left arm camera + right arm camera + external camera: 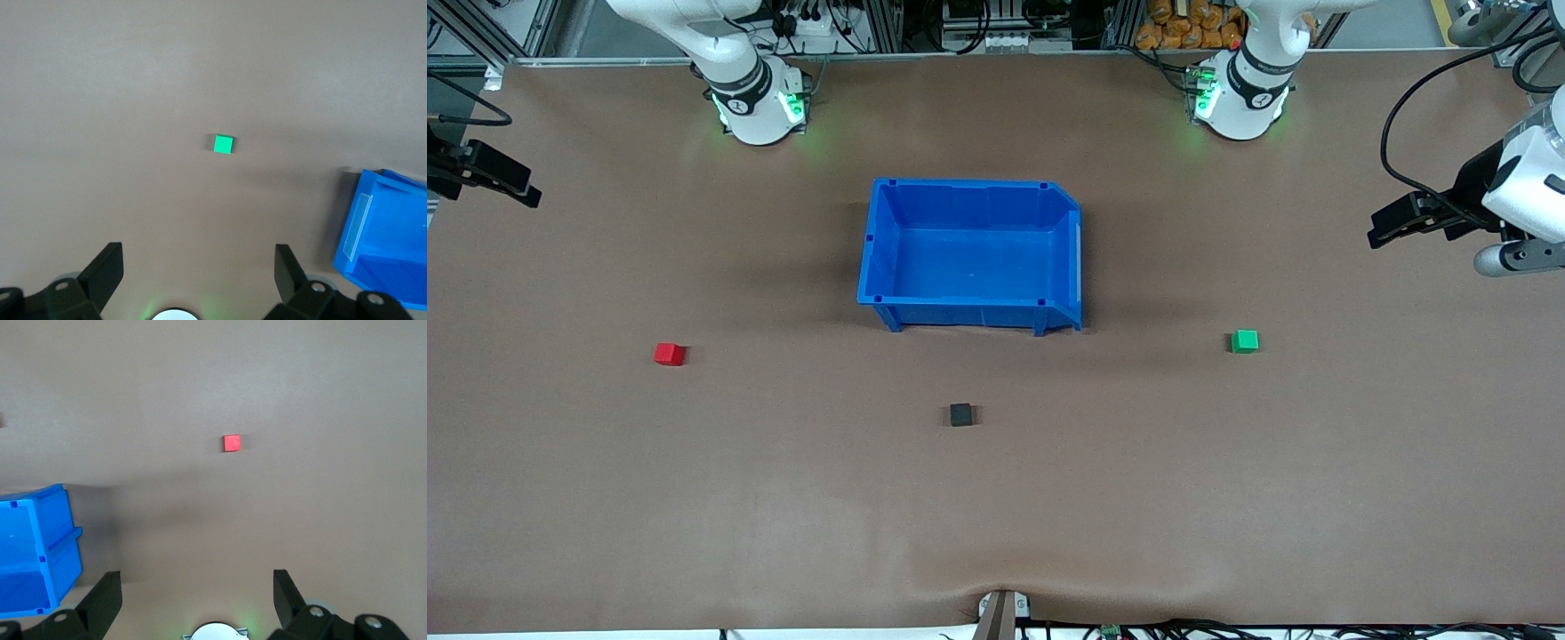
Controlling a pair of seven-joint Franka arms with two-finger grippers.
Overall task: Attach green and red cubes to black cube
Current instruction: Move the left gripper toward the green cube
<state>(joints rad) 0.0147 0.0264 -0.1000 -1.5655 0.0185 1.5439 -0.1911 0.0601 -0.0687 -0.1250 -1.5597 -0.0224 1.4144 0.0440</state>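
Nearest the front camera, the black cube (pixel 960 414) is seen alone on the table, with the red cube (pixel 669 354) toward the right arm's end and the green cube (pixel 1245 341) toward the left arm's end, both slightly farther. Farther still, the bin (pixel 969 307) stands mid-table. Each cube is faced by its own arm: the left gripper (pixel 199 267) and right gripper (pixel 197 587) are held high, fingers spread wide, nothing grasped.

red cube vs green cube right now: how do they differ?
Colour: the red cube is red, the green cube green. Place: the red cube lies toward the right arm's end of the table, the green cube toward the left arm's end. Both lie apart from the black cube, look the same size, and neither is held.
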